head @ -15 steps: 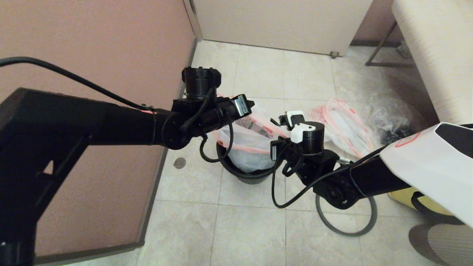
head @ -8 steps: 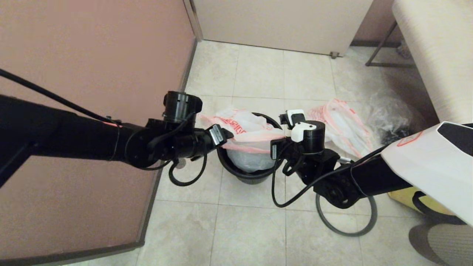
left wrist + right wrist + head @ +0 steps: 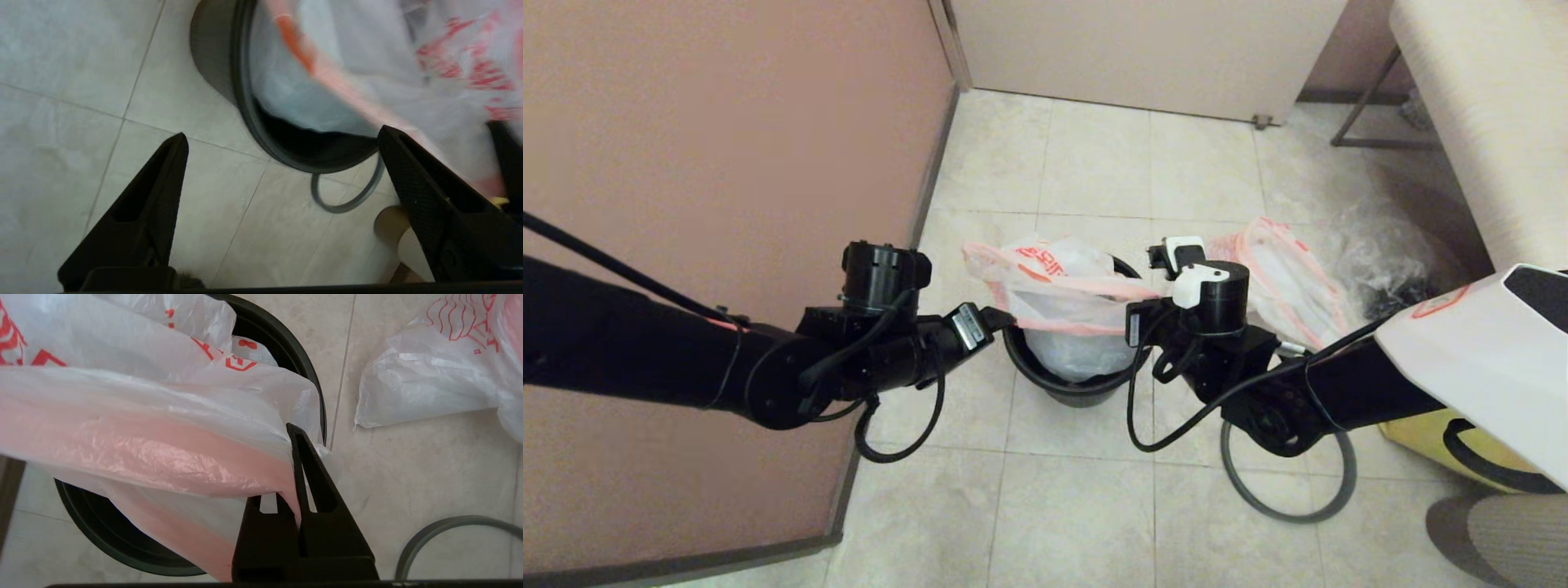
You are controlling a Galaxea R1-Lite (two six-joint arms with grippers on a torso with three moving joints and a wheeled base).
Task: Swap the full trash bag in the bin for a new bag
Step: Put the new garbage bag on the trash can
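**New bag stretched over the bin, pinched on one side only**

The new bag [image 3: 1062, 282], thin white plastic with orange-red lettering and an orange edge, hangs partly inside the bin [image 3: 1078, 384] and partly above its mouth. Its lower part sags into the black bucket, while its upper edge is drawn out into a band running across the opening toward the robot's right side. The far-left corner of the bag spills out past the bin's rim on the wall side.

The right gripper [image 3: 296, 457] sits just beside the bin on its right, fingers pressed together on the orange edge of the bag, with plastic bunched between them. The left gripper [image 3: 282, 143] hovers just beside the bin on its left, near the wall, its fingers [image 3: 163, 188] spread wide with nothing between them; the bag's edge passes close to one fingertip, and whether it touches cannot be told.

A grey hoop [image 3: 1286, 478] lies on the floor tiles [image 3: 1078, 523], right of the bin and nearer the robot, apart from the bucket. The full trash bag [image 3: 1282, 278] lies on the floor right of the bin, behind the right arm. Further right of it sits a clear crinkled bag [image 3: 1388, 253], near a pale bench [image 3: 1486, 106]. A yellow bag [image 3: 1429, 437] shows under the right arm's white shell.
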